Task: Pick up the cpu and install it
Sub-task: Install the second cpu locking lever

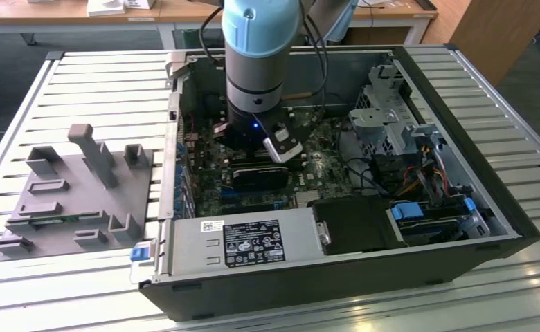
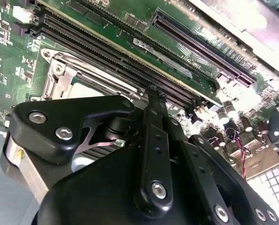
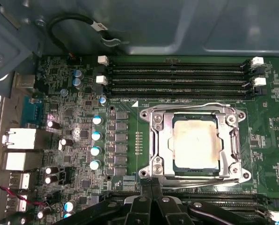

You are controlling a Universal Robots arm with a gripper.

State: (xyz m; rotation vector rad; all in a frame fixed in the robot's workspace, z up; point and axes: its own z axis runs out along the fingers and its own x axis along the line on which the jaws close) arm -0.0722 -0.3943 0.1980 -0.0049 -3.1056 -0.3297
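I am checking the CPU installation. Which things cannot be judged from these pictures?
- The cpu in the exterior view: the arm hides the socket.
- Gripper fingertips in the first wrist view: the picture's edge cuts the linkage.
- The socket frame in the second wrist view: the gripper body covers most of it.

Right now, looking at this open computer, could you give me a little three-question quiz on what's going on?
1. True or false: the cpu lies inside the metal socket frame on the motherboard.
2. Where does the grey fixture tray sit? A) inside the computer case B) on the slatted table, at the exterior view's left of the case C) on the arm.
3. Fill in: the arm reaches down into the ____.

Key: 1 true; 2 B; 3 computer case.
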